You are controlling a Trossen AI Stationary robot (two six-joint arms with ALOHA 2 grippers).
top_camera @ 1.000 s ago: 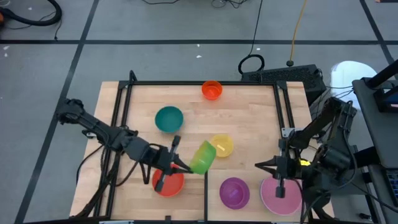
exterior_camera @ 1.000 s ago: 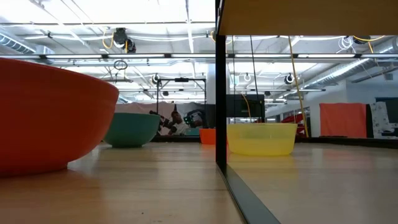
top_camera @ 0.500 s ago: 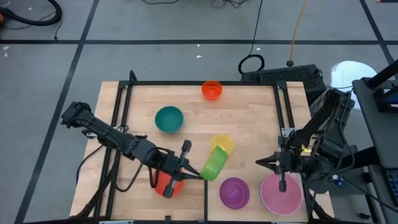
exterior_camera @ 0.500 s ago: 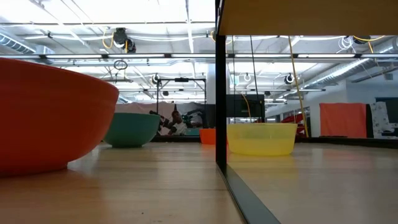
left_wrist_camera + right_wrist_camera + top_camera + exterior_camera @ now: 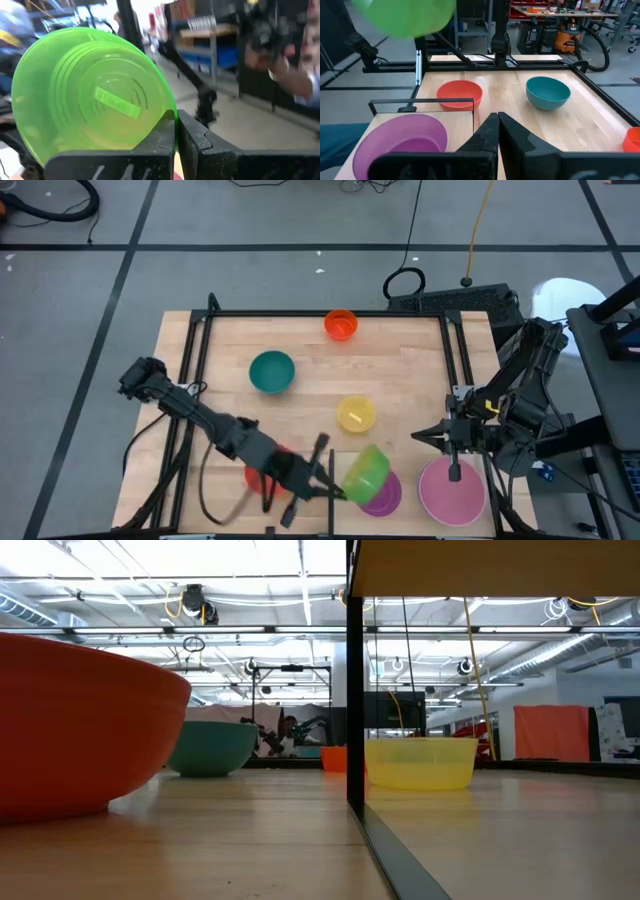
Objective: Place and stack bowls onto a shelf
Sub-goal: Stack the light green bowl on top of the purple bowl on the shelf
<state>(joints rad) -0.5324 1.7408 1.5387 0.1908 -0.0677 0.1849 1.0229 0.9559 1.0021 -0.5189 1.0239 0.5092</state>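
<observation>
My left gripper reaches over the table's near edge and is shut on the green bowl, which hangs over the purple bowl. The right wrist view also shows the green bowl above the purple bowl. The purple bowl and the pink bowl rest on their bases on the pale shelf board. My right gripper is shut and hovers over the pink bowl's far rim. The red bowl is mostly hidden under my left arm. My left gripper pinches the green bowl's rim between its two fingers, coming level from the table's left. The bowl is lifted clear and tipped on its side, its mouth facing my wrist and its underside facing the table's right.
The teal bowl, yellow bowl and orange bowl stand on the tabletop farther back. A dark metal frame rims the table. The shelf's dark upright divider stands between the red bowl and the shelf side.
My left gripper has carried the green bowl toward the table's near right, from beside the yellow bowl to above the purple bowl. The bowl has stayed tipped on its side and clear of the table throughout.
</observation>
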